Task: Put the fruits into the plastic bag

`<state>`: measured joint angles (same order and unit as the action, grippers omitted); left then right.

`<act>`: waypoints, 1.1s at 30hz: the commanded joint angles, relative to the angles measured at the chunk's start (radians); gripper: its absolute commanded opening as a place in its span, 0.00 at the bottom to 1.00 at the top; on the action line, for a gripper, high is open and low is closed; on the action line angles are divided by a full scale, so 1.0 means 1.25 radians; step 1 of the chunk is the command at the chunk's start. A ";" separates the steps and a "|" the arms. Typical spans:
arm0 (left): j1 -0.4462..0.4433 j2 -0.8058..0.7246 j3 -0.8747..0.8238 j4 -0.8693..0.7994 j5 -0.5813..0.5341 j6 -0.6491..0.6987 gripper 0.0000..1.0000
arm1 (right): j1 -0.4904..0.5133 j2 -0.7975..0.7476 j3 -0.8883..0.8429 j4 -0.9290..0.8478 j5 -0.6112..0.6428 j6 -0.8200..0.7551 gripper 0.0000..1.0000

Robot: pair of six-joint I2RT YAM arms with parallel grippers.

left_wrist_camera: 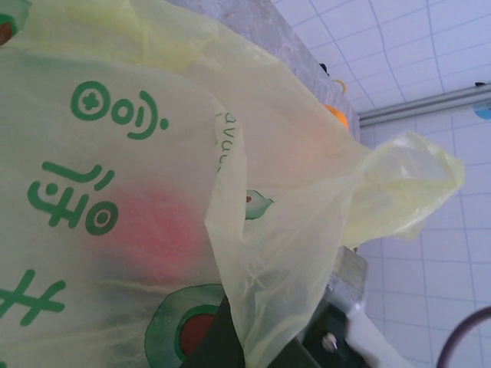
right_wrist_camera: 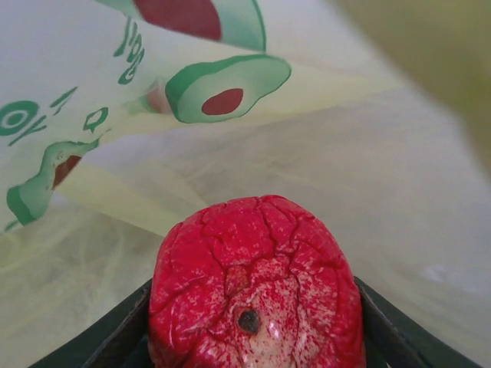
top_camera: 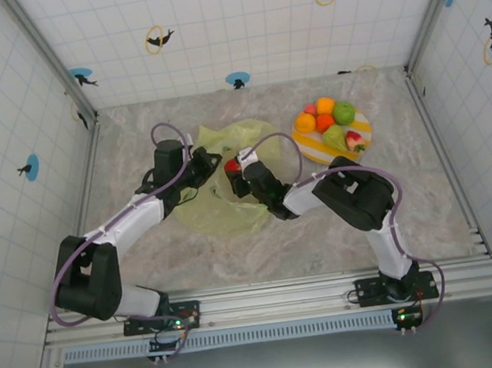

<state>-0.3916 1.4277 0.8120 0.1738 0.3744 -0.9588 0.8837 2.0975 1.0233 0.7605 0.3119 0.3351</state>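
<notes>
The plastic bag [top_camera: 217, 207] lies crumpled mid-table, yellow-green with avocado prints. My left gripper [top_camera: 205, 166] is shut on its upper edge; in the left wrist view the bag [left_wrist_camera: 291, 199] drapes over the left gripper [left_wrist_camera: 265, 341]. My right gripper [top_camera: 237, 169] reaches into the bag's mouth, opening around a cracked red apple [right_wrist_camera: 255, 291] with bag film [right_wrist_camera: 322, 153] all round it. That apple [top_camera: 231, 165] shows as a red blur [left_wrist_camera: 153, 230] through the plastic. Oranges [top_camera: 305, 123], a green apple [top_camera: 343, 114], a green pear [top_camera: 334, 137] and a strawberry-like piece [top_camera: 355, 141] remain on the plate.
The yellow-and-white striped plate [top_camera: 314, 149] sits at the back right, close to the right arm's elbow [top_camera: 355, 193]. Tiled walls enclose the marble table [top_camera: 264, 254] on three sides. The two grippers work close together over the bag.
</notes>
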 commanded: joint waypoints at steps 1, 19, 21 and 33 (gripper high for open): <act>0.006 0.009 0.021 0.022 0.018 -0.007 0.00 | 0.001 0.026 0.043 0.067 -0.031 0.105 0.65; 0.006 0.013 0.039 -0.009 0.003 0.039 0.00 | -0.050 -0.216 -0.218 0.074 -0.242 0.019 0.74; 0.006 0.017 0.042 -0.016 -0.001 0.051 0.00 | -0.052 -0.259 -0.251 0.036 -0.246 -0.016 0.75; 0.006 0.051 0.055 -0.043 -0.019 0.085 0.00 | -0.081 -0.479 -0.298 -0.364 -0.168 -0.220 0.77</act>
<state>-0.3916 1.4811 0.8513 0.1406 0.3622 -0.8860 0.7910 1.5513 0.6678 0.4751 0.0673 0.1581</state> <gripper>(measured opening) 0.042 0.766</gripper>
